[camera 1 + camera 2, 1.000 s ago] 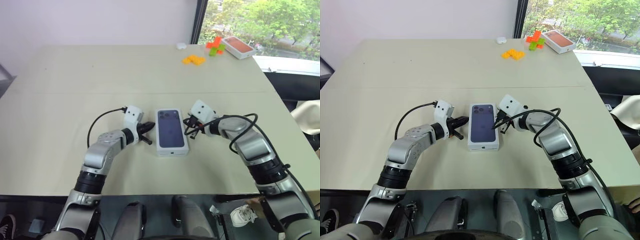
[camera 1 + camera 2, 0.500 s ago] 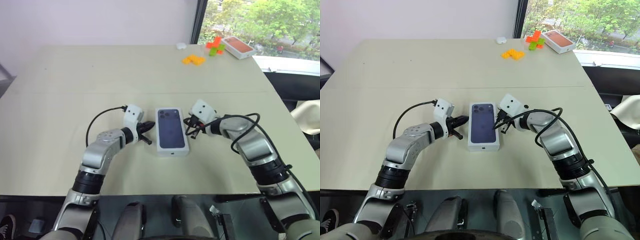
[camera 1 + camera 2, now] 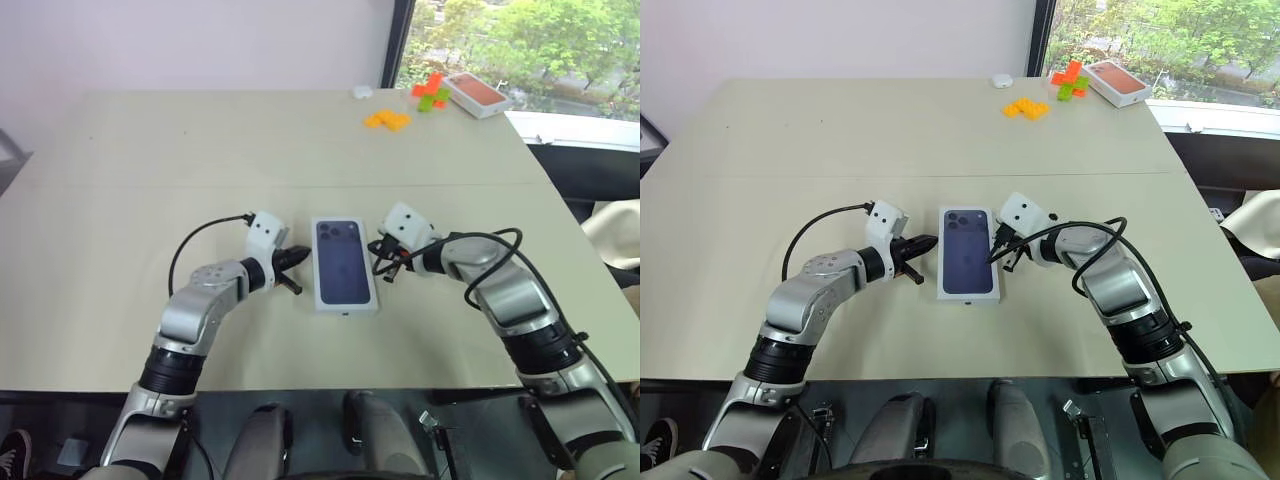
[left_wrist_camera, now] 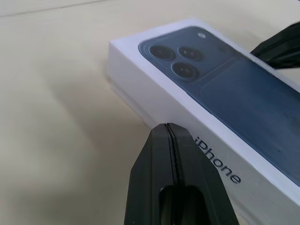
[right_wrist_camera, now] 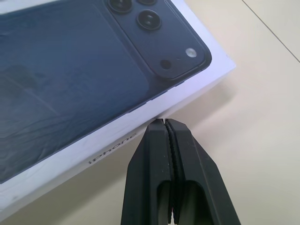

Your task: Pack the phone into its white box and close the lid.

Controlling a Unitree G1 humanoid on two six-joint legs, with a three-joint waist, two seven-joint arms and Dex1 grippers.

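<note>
Desk (image 3: 150, 150): wide, pale beige, with a faint seam running across it beyond the box. White box (image 4: 140, 96): closed, sitting flat on the desk near the robot's edge and roughly centred between the two arms; its long sides run away from the robot. Lid (image 3: 344, 264): seated fully on the box, printed face up, showing a dark blue phone back with the camera cluster at the far end; the side wall carries grey lettering. The phone itself is not visible with the lid on. Orange-topped box (image 3: 476, 93): far from the white box, at the desk's far right corner by the window. Coloured blocks: a red and green cluster (image 3: 431, 92) just beside the orange-topped box, and a yellow-orange cluster (image 3: 387, 120) a little nearer the white box, still well apart from it. Small white object (image 3: 362, 92): beyond the yellow cluster, toward the far edge; too small to identify. Left pincer (image 3: 295, 256): fingers pressed together, nothing between them, tip pointing at the left long side of the white box, close to the wall; contact cannot be confirmed. Right pincer (image 3: 381, 248): fingers likewise pressed together and empty, tip aimed at the right long side of the white box near the camera end, very close to the wall.
</note>
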